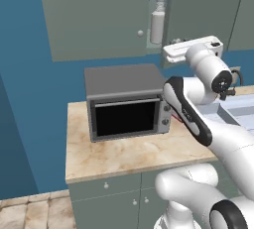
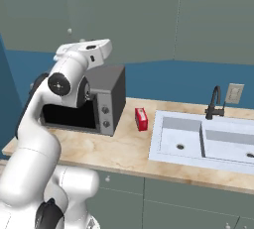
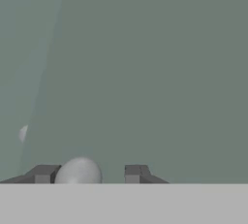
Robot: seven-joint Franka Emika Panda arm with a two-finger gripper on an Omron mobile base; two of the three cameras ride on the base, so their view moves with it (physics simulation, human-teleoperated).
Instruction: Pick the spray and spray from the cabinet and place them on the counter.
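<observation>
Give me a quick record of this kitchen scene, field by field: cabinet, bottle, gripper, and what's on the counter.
cabinet: wall cabinet, one door ajar, a narrow gap showing inside
bottle: tall pale spray bottle upright in that gap
gripper: gripper up against a cabinet door, a round knob between its fingers, jaws apart
counter: beige counter carries a toaster oven and a small red box
sink: sink with dark faucet

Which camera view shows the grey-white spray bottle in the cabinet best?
The left base view: the grey-white spray bottle stands upright in the gap of the cabinet door. The right base view and hand view give closed-looking door faces, no bottle.
</observation>
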